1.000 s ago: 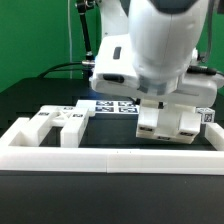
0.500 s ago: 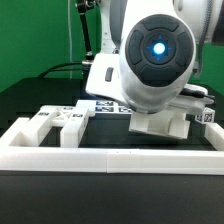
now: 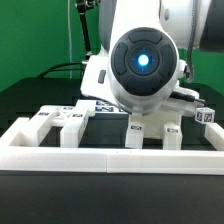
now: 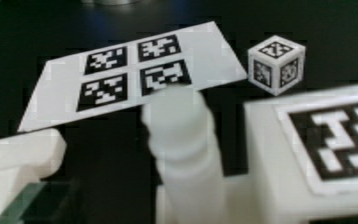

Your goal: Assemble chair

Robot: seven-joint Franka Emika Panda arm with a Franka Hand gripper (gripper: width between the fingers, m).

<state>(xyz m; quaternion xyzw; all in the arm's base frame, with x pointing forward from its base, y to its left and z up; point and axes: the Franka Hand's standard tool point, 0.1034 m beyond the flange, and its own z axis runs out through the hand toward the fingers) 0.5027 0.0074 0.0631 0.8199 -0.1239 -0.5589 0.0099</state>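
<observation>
The gripper (image 3: 156,116) sits low over the table, tucked behind the arm's own bulky wrist housing (image 3: 145,62). Its fingers are hidden in the exterior view and not clearly made out in the wrist view, but it is spread; I cannot tell whether it touches anything. The arm comes down from above and bends forward. The round cap of the housing, with a blue light at its centre, faces the exterior camera almost squarely.

Directly beneath the housing is a white chair piece (image 3: 136,135). Two blocky posts of it show, reaching down to the black table (image 3: 30,95), one on each side of the hidden gripper. The wrist view looks down on a rounded white post (image 4: 194,160) and, just beside it, a flat white face with a large black-and-white tag (image 4: 336,135) (probably the same piece, though the link between them is out of frame).

Outward from there, the marker board (image 4: 131,75) lies flat behind the piece — four tags in a square — and a small tagged cube (image 4: 277,62) stands just beside its edge. Toward the exterior view's left, more white chair parts (image 3: 60,120) lie on the table, well apart from the arm. The long low border rail (image 3: 110,158) runs across the front.
</observation>
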